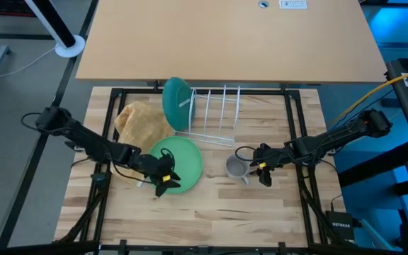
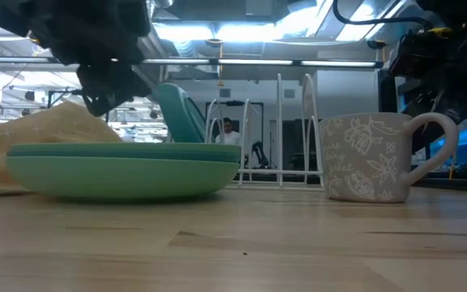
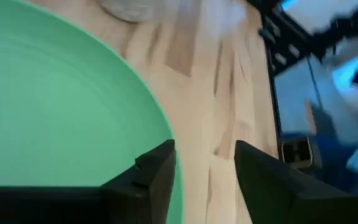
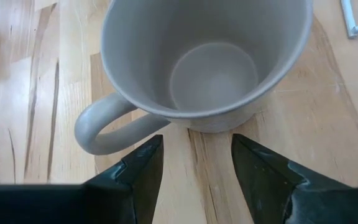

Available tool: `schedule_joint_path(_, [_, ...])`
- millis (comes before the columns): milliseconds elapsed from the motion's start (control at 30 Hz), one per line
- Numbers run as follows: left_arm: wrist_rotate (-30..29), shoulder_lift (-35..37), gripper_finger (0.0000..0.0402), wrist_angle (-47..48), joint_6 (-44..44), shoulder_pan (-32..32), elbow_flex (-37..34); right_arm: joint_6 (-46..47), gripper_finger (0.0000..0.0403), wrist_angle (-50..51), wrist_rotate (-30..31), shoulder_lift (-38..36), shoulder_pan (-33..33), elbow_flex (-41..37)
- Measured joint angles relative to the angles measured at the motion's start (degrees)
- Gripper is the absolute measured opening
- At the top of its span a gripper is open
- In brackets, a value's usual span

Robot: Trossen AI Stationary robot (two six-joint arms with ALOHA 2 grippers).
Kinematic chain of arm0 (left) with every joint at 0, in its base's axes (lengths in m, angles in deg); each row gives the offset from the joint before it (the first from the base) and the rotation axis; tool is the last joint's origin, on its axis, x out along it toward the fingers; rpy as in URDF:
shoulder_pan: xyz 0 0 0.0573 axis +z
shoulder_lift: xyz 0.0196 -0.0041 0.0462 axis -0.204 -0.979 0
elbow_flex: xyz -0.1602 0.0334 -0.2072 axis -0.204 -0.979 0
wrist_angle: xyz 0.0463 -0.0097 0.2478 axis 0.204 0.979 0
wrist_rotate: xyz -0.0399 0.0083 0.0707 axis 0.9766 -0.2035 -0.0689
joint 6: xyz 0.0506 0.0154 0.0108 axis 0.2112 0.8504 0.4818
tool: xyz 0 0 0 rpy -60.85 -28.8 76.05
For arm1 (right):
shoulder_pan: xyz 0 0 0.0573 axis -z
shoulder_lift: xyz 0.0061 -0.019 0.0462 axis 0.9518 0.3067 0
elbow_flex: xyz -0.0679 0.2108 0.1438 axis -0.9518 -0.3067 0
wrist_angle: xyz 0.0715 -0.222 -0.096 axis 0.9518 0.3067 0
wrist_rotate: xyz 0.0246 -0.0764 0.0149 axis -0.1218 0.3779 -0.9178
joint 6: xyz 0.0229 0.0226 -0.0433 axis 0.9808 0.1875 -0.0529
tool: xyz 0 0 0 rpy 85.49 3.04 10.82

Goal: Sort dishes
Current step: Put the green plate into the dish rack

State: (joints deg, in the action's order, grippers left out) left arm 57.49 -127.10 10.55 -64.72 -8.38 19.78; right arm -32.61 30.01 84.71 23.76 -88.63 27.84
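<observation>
Landmark: white wire rack (image 1: 214, 117), standing at the back of the wooden table (image 1: 190, 219).

- One dark teal plate (image 1: 176, 103) stands on edge in the rack's left end slot, leaning; judged already sorted, with the other slots free.
- Light green plate (image 1: 183, 161) lies flat just in front of the rack's left corner. The low view shows a darker plate stacked on it, so two appear left to rack.
- Left gripper (image 1: 163, 177) sits at the stack's front-left rim, away from the rack. Fingers open, one over the rim and one outside it, holding nothing; judged lined up to pinch the edge.
- Grey mug (image 1: 235, 168) upright, front-right of the rack, handle (image 4: 101, 127) toward the right gripper (image 1: 262, 172).
- Right gripper beside the mug, fingers spread, empty; likely set for a handle or wall grab.
- Tan cloth (image 1: 142, 120) lies left of the rack, untouched.
</observation>
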Motion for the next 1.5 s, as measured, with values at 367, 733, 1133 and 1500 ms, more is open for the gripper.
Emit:
schedule_joint_path(367, [-1.2, -0.7, 0.0171, 1.1, 7.6, -7.3, 0.0, 0.0, 0.0195, 0.0, 0.1, 0.0, 0.0, 0.0])
schedule_joint_path(733, [-4.9, -8.2, 0.0171, 3.4, 12.0, -9.9, 0.1, 0.0, 0.0195, -0.4, 1.1, 0.0, 0.0, 0.0])
schedule_joint_path(1133, [-8.0, -10.1, 0.017, 3.7, 12.3, -9.8, 0.1, 0.0, 0.0195, -0.7, 1.3, 0.0, 0.0, 0.0])
schedule_joint_path(1500, [-8.2, -10.1, 0.0084, 5.3, 10.8, -9.8, 0.1, 0.0, 0.0195, -0.8, 1.3, 0.0, 0.0, 0.0])
